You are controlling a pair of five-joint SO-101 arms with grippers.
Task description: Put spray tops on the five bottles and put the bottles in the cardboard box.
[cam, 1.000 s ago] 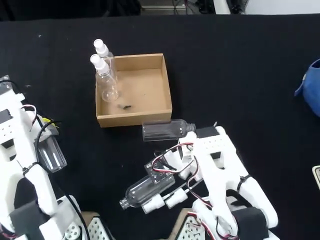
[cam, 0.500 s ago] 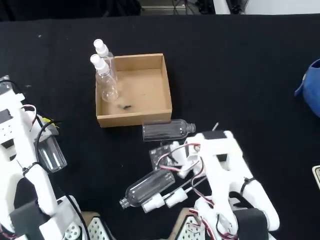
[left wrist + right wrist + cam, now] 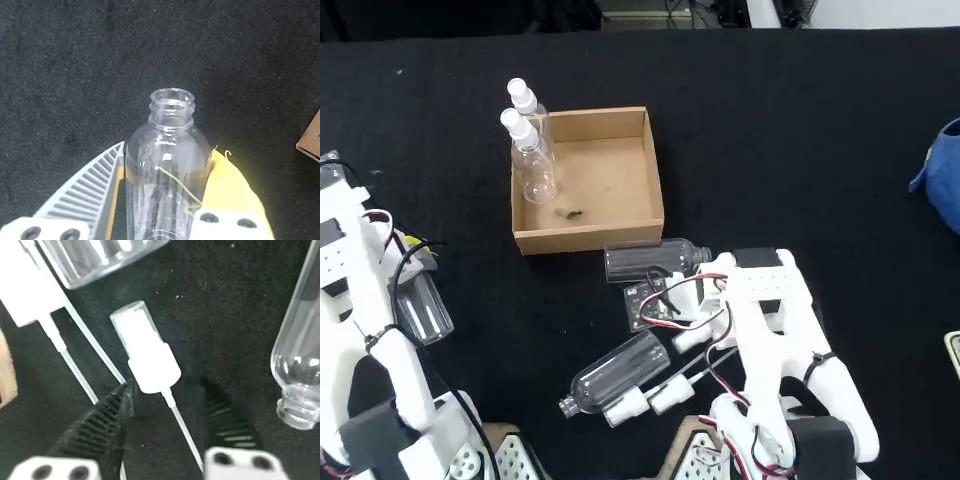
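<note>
The cardboard box (image 3: 605, 190) holds two bottles with spray tops (image 3: 535, 160) upright in its back-left corner. One clear open bottle (image 3: 650, 260) lies just in front of the box and another (image 3: 620, 372) lies nearer the arms. Two white spray tops (image 3: 665, 395) (image 3: 625, 405) lie beside that nearer bottle. My right gripper (image 3: 166, 386) is open low over the cloth. One spray top (image 3: 147, 357) lies just ahead of its fingertips, with its tube running between them. My left gripper (image 3: 170, 147) is shut on a third open bottle (image 3: 167, 150), also seen at the far left (image 3: 420, 305).
The table is covered in black cloth. A blue object (image 3: 940, 180) sits at the right edge. A second spray top (image 3: 30, 290) and an open bottle neck (image 3: 300, 410) flank my right gripper. A box corner (image 3: 310, 135) shows beside the held bottle.
My right arm has shifted back toward the box, its wrist now close to the bottle lying in front of it. The left arm and all the bottles have stayed put.
</note>
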